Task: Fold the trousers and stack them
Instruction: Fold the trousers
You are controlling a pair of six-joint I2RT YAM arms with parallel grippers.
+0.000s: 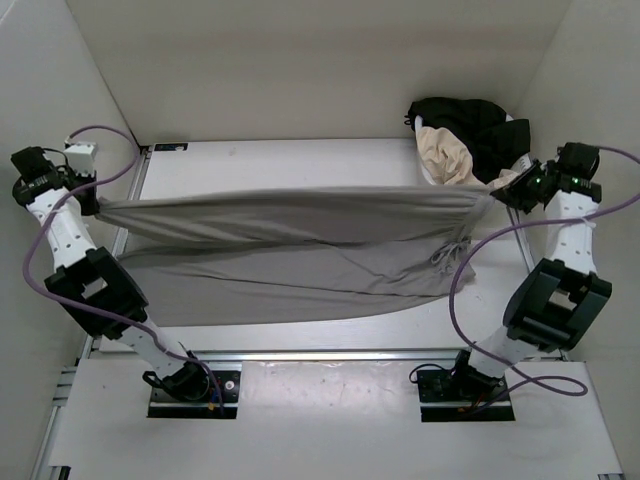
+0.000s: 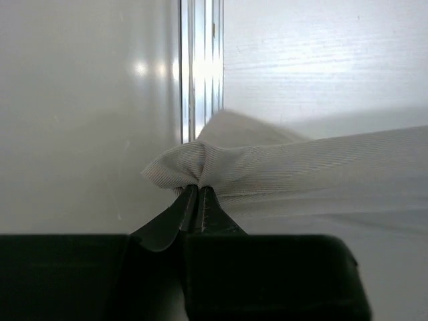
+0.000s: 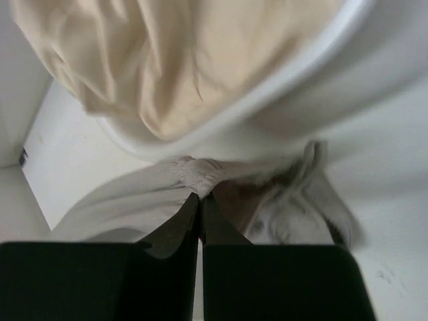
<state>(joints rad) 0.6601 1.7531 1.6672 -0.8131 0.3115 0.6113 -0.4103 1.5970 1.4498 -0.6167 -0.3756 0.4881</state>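
- Trousers (image 1: 290,240) stretch left to right across the table (image 1: 280,160), lifted at both ends. You can see the upper edge drawn into a nearly straight line, while the rest sags and lies on the tabletop toward the arm bases.
- Your left gripper (image 2: 199,192) has its jaws pinched tight on a bunched corner of the grey fabric, at the left side of the table just beside the metal rail (image 2: 199,67).
- Your right gripper (image 3: 200,198) is clamped the same way on a gathered knot of cloth at the waist end, with a drawstring (image 1: 445,255) dangling below it.
- Close behind your right gripper, in the far right corner, a white tub (image 3: 281,93) holds a cream garment (image 3: 167,60) and a black garment (image 1: 470,125). From above, the trousers' right end sits just beside the tub, but you cannot tell whether they touch.
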